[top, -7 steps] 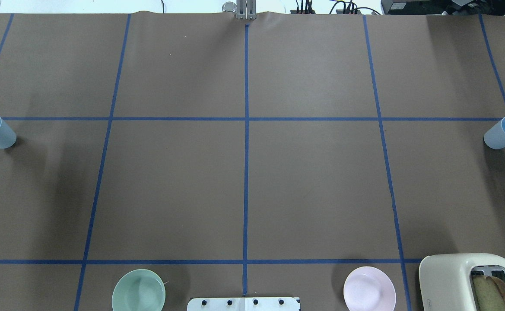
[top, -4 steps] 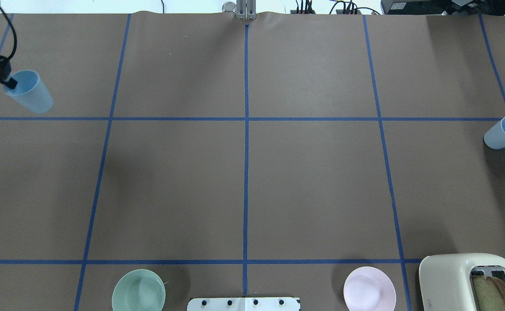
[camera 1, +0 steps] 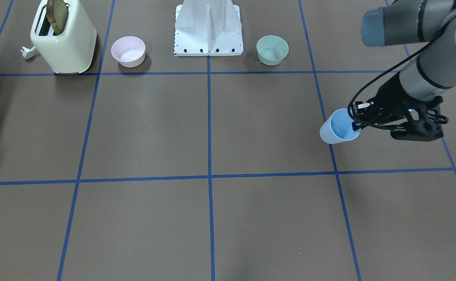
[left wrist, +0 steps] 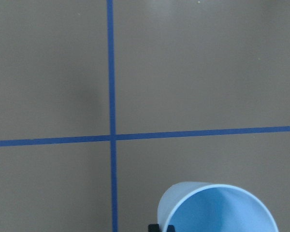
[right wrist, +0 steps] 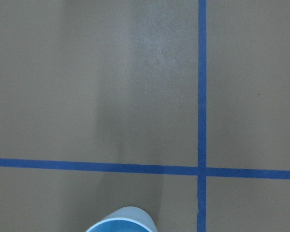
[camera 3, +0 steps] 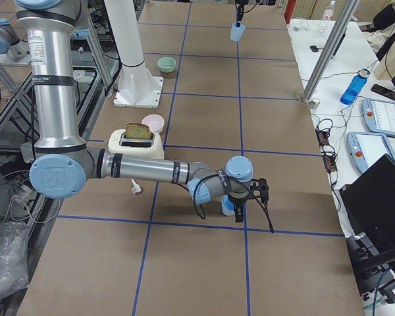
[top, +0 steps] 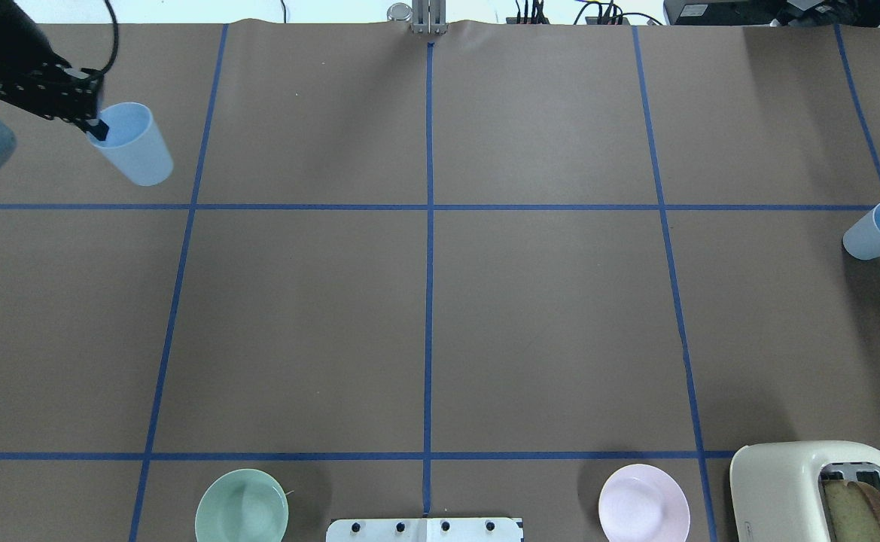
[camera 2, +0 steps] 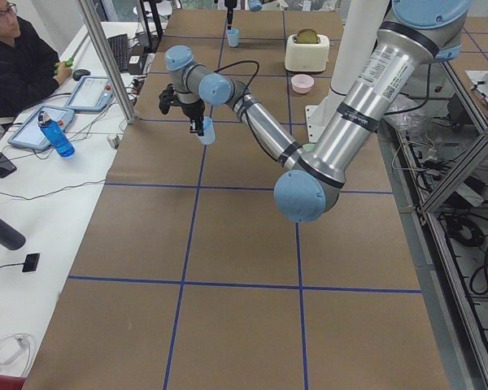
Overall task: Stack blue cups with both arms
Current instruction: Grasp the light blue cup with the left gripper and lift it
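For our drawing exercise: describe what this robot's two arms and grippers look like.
Both the left arm and right arm are silver-grey tubes with light blue rounded joint caps and thin black bands. A black cable loops along each wrist. The left gripper and right gripper are black, angular and two-fingered.

Two blue cups (top: 135,150) (top: 876,233), two bowls (top: 242,508) (top: 644,504), one toaster (top: 786,482) and one bread slice (top: 854,508) are showing; two arms (camera 1: 426,74) (camera 3: 151,172) are reaching in.
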Motion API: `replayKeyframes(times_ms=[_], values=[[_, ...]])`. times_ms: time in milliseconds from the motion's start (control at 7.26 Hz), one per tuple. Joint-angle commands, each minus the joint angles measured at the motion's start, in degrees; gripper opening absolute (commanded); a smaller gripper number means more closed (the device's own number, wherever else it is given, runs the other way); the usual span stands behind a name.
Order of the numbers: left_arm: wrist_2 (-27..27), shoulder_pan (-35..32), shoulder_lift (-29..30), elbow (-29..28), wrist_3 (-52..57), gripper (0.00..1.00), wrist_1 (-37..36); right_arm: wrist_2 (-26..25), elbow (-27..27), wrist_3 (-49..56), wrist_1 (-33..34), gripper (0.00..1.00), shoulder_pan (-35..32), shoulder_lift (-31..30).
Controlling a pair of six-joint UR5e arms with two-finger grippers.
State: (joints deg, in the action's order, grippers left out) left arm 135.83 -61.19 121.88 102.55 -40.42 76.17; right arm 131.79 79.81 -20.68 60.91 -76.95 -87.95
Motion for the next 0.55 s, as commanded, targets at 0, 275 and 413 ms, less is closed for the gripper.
replayKeyframes(times_ms=[0,275,413], values=[[-1.2,3.1,2.2,0.6,-5.2,0.00,0.0,0.0,-0.1,2.7,0.0,0.99,0.8,-2.3],[-1.8,3.8,2.7,0.7,-6.0,0.00,0.0,0.0,-0.5,2.7,0.1,0.95,0.8,-2.6],[-1.8,3.9,2.6,0.9,-6.0,0.00,-0.1,-0.1,-0.7,2.2,0.2,0.56,0.8,-2.2]])
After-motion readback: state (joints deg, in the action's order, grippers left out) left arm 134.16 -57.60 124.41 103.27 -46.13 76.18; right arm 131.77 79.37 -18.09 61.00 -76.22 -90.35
